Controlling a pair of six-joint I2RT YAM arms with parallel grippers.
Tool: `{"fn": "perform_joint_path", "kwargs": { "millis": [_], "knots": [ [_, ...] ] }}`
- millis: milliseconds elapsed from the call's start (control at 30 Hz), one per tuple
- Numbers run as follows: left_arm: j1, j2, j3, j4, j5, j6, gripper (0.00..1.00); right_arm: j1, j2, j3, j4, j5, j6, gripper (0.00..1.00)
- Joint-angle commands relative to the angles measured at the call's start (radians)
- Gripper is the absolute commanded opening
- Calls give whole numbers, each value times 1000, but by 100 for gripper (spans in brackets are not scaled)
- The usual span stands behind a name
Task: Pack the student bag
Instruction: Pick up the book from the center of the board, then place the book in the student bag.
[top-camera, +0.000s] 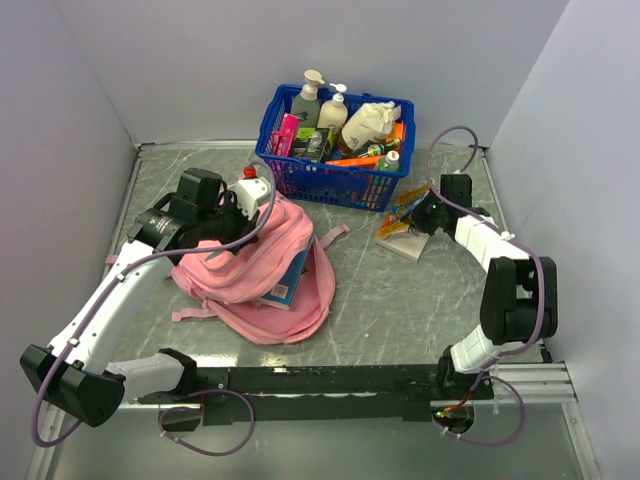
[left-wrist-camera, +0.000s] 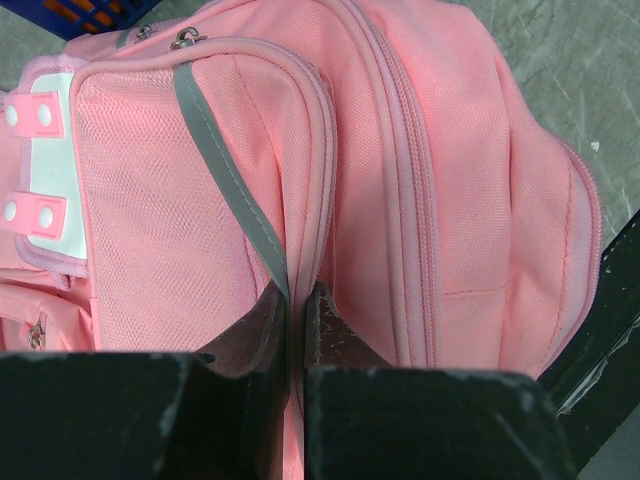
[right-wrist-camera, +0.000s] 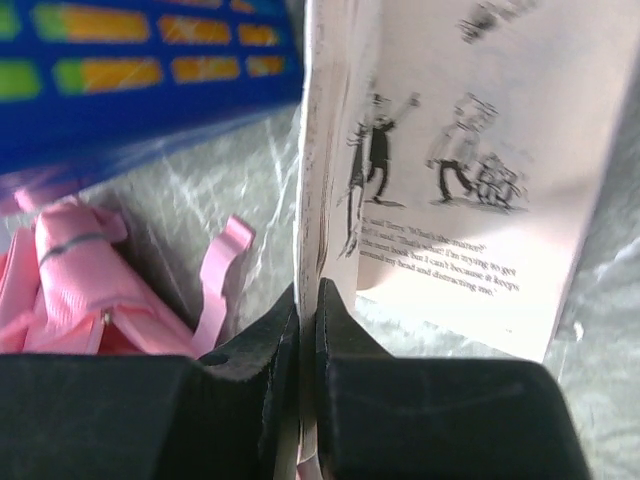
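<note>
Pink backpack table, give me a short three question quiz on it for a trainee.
1. True or false: the left fingers pinch the backpack fabric.
2. What do the right fingers grip? A a bottle, B a book, C a strap.
3. Fill in: the bottles stand in a blue ____.
Key: 1 true; 2 B; 3 basket.

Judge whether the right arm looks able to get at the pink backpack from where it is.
Probably yes. The right tool, shut on a book, has only bare table between it and the student bag. The left tool pinches the bag's fabric on its left side, out of the way.
</note>
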Motion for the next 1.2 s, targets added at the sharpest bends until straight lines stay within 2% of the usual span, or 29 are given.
{"fn": "perform_joint_path", "kwargs": {
  "millis": [0,167,367,500,600,800,833,933,1167],
  "knots": [
    [11,-47,8,107,-18,5,3,17,-107,10,-7,-33,-33,0],
    [11,-50,8,127,-38,-25,3,58,-243,-40,-45,-56,-42,0],
    [13,-44,14,153,-12,-99,2,120,-535,-158,-106,-165,7,0],
    [22,-30,31,153,25,-133,2,218,-705,-206,-139,-210,76,0],
    [34,-27,45,155,57,-159,2,293,-765,-209,-151,-242,123,0],
    [65,-9,74,144,111,-197,2,476,-775,-156,-143,-205,197,0],
    [68,-4,80,136,131,-203,2,538,-765,-146,-130,-196,206,0],
    [97,14,107,124,171,-219,2,649,-712,-105,-77,-161,231,0],
    [126,25,157,105,214,-227,2,801,-512,50,-11,-116,201,0]
  ]
}}
